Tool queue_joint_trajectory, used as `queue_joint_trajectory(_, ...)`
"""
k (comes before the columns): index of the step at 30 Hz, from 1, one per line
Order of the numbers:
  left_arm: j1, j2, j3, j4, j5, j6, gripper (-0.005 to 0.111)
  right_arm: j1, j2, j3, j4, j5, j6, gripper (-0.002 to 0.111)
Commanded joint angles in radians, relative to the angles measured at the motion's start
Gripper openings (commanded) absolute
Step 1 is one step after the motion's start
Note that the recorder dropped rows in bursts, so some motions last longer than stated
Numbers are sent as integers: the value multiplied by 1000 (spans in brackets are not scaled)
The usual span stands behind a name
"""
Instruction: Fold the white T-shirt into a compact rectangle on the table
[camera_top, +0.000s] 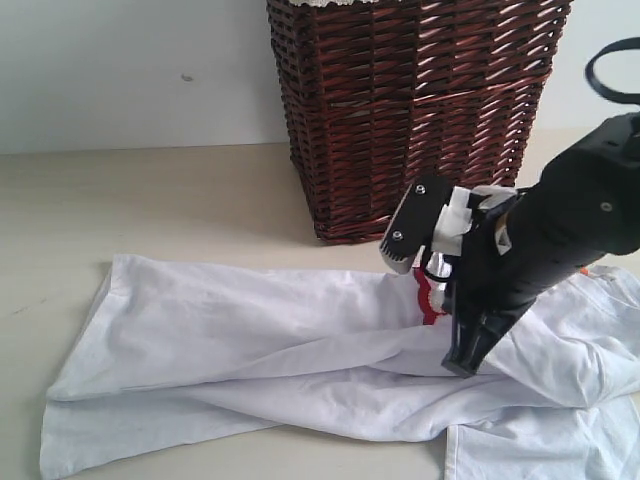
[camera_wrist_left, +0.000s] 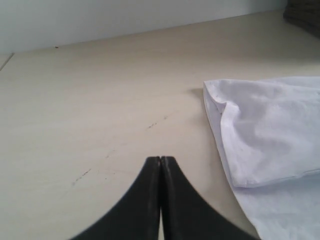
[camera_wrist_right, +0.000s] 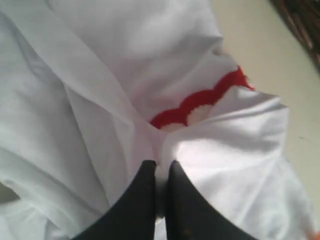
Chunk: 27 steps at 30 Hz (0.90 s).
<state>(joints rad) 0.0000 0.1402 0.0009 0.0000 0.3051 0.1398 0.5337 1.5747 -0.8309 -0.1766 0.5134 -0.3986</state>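
your right gripper (camera_wrist_right: 160, 166) is down on the white t-shirt (camera_top: 250, 340), and its two black fingers (camera_wrist_right: 142, 195) are pinched together on a raised fold of the white cloth, with a thin strip of fabric showing between them. the pinch sits just beside the red scalloped edge of the lettering (camera_wrist_right: 200, 102), which peeks out from under a crease. the shirt lies loose and wrinkled on the table (camera_top: 150, 200), spread in a long band across the front of the exterior view, with the dark brown wicker basket (camera_top: 400, 110) standing just behind it. one end of the shirt reaches toward the left of that view, where the fabric is doubled over along its edge. your left gripper (camera_wrist_left: 160, 160) is over bare table, fingers pressed flat against each other and holding nothing; a folded corner of the shirt lies near it, not touching. the left arm does not appear in the exterior view.
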Motion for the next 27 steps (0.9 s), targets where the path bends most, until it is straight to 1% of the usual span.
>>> queue_joint_trajectory(1, 1, -5, -1, -8, -4, 1, 0, -27, -64, -4, -261, 123, 145, 0)
queue_joint_trajectory(4, 1, -5, -1, -8, -4, 1, 0, -83, -55, -4, -438, 151, 265, 0)
queue_joint_trajectory(8, 1, -5, -1, -8, -4, 1, 0, -170, -39, -4, -608, 92, 368, 0)
queue_joint_trajectory(14, 1, -5, -1, -8, -4, 1, 0, -272, -10, -4, -662, -63, 379, 0)
queue_joint_trajectory(18, 1, -5, -1, -8, -4, 1, 0, -310, 20, -4, -667, -158, 379, 1)
queue_joint_trajectory(19, 1, -5, -1, -8, -4, 1, 0, -310, 29, -4, -669, -173, 379, 4)
queue_joint_trajectory(21, 1, -5, -1, -8, -4, 1, 0, -310, 49, -4, -672, -188, 379, 14)
queue_joint_trajectory(23, 1, -5, -1, -8, -4, 1, 0, -310, 72, -4, -672, -198, 384, 28)
queue_joint_trajectory(26, 1, -5, -1, -8, -4, 1, 0, -310, 94, -4, -670, -218, 463, 49)
queue_joint_trajectory(27, 1, -5, -1, -8, -4, 1, 0, -310, 97, -4, -670, -224, 480, 54)
